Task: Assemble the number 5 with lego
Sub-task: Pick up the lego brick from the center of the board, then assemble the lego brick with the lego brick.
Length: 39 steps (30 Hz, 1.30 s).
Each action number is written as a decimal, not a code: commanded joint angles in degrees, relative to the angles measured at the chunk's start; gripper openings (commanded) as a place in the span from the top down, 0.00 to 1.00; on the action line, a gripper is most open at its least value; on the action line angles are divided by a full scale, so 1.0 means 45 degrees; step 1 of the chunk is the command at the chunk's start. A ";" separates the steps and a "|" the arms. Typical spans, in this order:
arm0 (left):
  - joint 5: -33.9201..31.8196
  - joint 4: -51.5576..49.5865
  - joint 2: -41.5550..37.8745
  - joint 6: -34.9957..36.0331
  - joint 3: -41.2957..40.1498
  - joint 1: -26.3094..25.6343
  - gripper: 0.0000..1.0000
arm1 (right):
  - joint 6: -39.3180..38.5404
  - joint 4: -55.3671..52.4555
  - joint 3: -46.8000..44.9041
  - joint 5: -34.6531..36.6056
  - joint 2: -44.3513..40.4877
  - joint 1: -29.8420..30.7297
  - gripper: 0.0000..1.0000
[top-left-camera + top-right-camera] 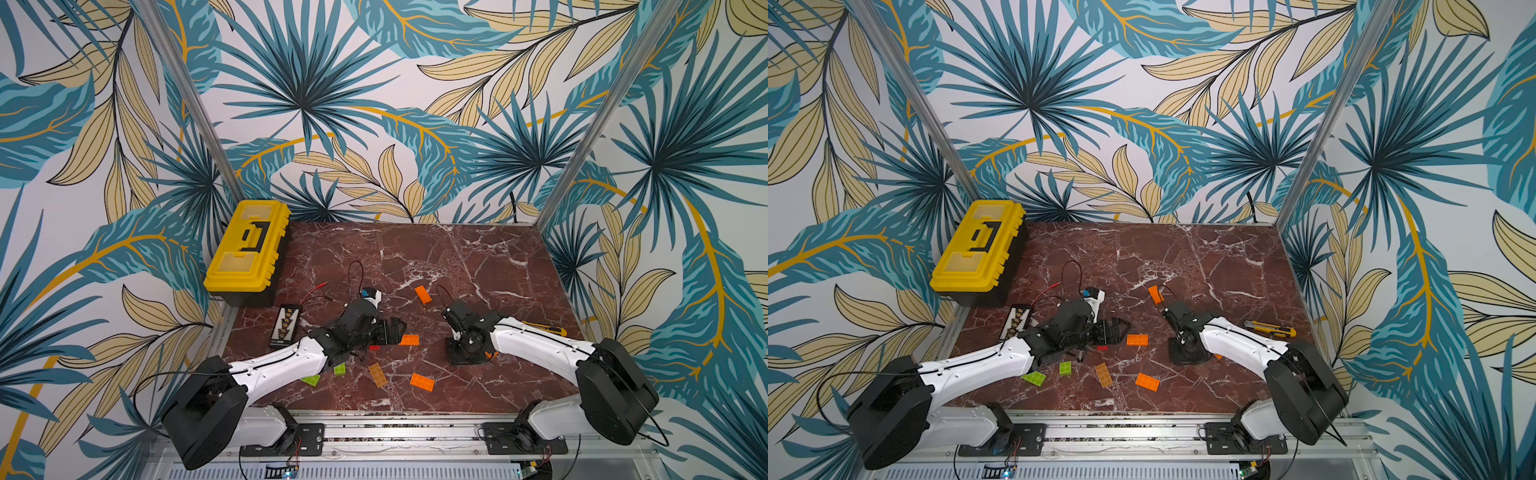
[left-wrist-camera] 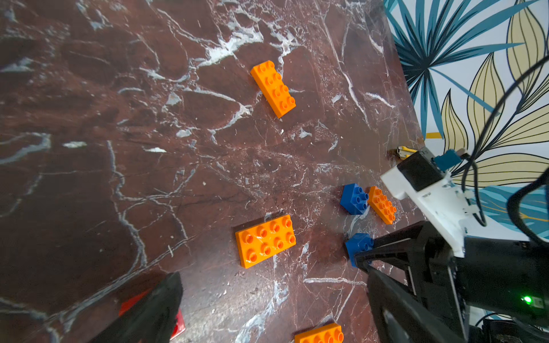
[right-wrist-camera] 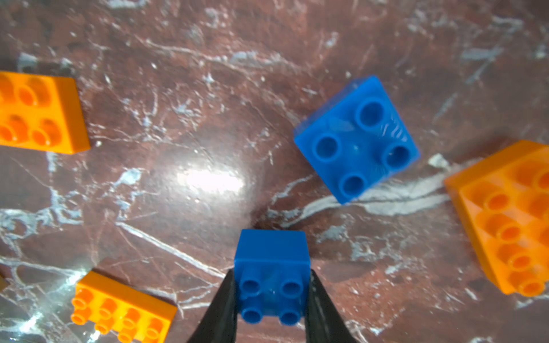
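My right gripper [image 3: 271, 292] is shut on a small blue lego brick [image 3: 271, 252], studs toward the camera, low over the marble. A second blue brick [image 3: 356, 139] lies loose just beyond it, beside an orange brick [image 3: 511, 216]. In a top view the right gripper [image 1: 463, 353] points straight down and hides both blue bricks. My left gripper [image 2: 273, 300] is open and holds nothing, with an orange brick [image 2: 265, 240] ahead of it and a red brick [image 2: 178, 323] by one finger. Orange [image 1: 422, 382], tan [image 1: 377, 374] and lime green [image 1: 340, 369] bricks lie near the front.
A yellow toolbox [image 1: 245, 249] stands at the back left corner. A black strip with red and black wires [image 1: 284, 326] lies in front of it. A yellow utility knife [image 1: 544, 328] lies by the right wall behind the right arm. Another orange brick [image 1: 422, 294] sits mid-table.
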 commanded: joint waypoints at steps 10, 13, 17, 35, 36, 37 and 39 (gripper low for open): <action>-0.0258 -0.0089 -0.0059 0.0064 0.0058 -0.0044 0.00 | 0.0274 -0.0270 0.0137 0.0288 0.0154 0.0096 0.56; -0.0203 -0.0090 0.0002 0.0062 0.0100 -0.0043 0.00 | 0.0317 -0.0177 0.0096 0.0184 0.0210 0.0082 0.61; -0.0246 -0.0126 -0.0066 0.0064 0.0078 -0.0046 0.00 | 0.0318 -0.0321 0.0224 0.0239 0.0202 0.0116 0.71; -0.3217 0.1438 -0.3351 0.0622 -0.2399 -0.0024 0.00 | 0.1979 -0.0051 0.3760 -0.0010 0.1819 0.1237 0.74; -0.3327 0.1505 -0.3540 0.0625 -0.2564 -0.0024 0.00 | 0.2076 -0.0057 0.3911 0.0002 0.1946 0.1307 0.74; -0.3417 0.1493 -0.3677 0.0612 -0.2659 -0.0025 0.00 | 0.2137 -0.0077 0.4006 -0.0008 0.2047 0.1361 0.74; -0.3590 0.1466 -0.3878 0.0554 -0.2805 -0.0005 0.00 | 0.2297 -0.0241 0.4232 0.0150 0.2254 0.1417 0.73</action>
